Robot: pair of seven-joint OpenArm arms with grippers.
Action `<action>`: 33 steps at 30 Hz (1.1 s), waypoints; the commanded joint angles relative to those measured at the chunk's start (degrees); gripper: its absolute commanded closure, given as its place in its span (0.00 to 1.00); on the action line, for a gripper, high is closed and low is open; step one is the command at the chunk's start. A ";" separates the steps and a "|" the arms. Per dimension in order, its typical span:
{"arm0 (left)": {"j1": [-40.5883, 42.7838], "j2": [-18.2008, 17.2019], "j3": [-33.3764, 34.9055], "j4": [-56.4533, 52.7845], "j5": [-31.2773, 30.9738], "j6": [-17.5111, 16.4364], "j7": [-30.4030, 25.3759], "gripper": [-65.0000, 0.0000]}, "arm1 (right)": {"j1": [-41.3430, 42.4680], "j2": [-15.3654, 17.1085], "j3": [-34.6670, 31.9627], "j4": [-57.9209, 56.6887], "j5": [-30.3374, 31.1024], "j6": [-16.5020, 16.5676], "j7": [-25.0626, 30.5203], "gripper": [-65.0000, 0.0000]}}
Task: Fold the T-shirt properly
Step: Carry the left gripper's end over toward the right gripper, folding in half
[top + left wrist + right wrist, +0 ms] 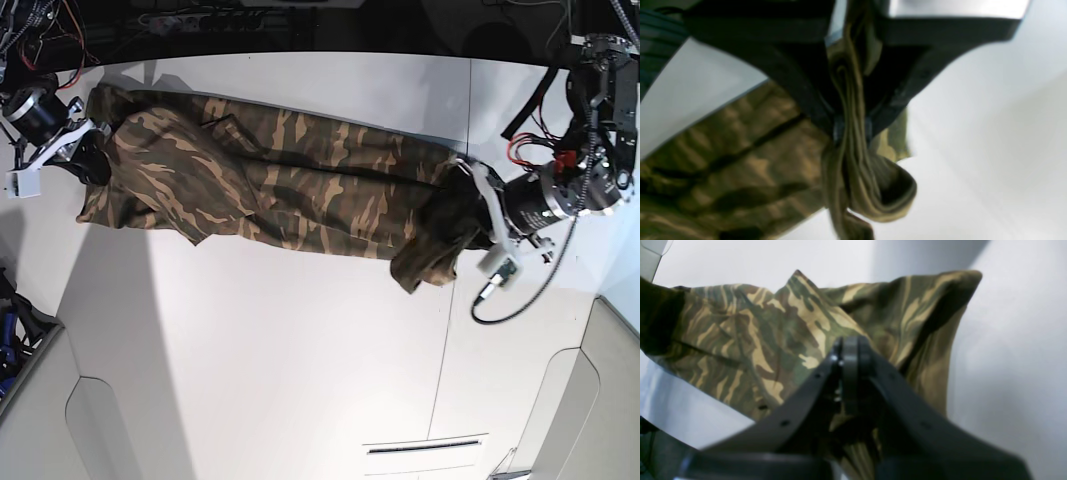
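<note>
One end pinched, shirt slack
L gripper clamped on soft camo-print cloth T-shirt [290,180], lying slack and wrinkled on white table [250,350]; R gripper empty.

Only left tool [850,128] is clamped on cloth, arms spread wide apart.

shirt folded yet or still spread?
Partly folded: the T-shirt lies as a long, wrinkled band across the table, the left gripper clamping one end and the right gripper empty above the other.

Bright, even light; blurred wrist views
</note>
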 commanded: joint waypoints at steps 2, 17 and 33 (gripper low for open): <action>-0.63 2.40 2.47 0.85 3.19 3.23 -2.71 1.00 | 0.46 0.83 1.20 0.85 1.22 0.20 1.33 1.00; -0.44 20.00 7.93 -6.51 5.07 7.34 -4.72 0.44 | 0.15 0.94 9.05 0.59 -2.49 -1.55 3.28 0.46; -0.42 24.90 7.96 -7.26 4.17 7.32 -4.72 0.44 | 1.42 0.81 6.03 -16.39 5.64 0.68 3.41 0.35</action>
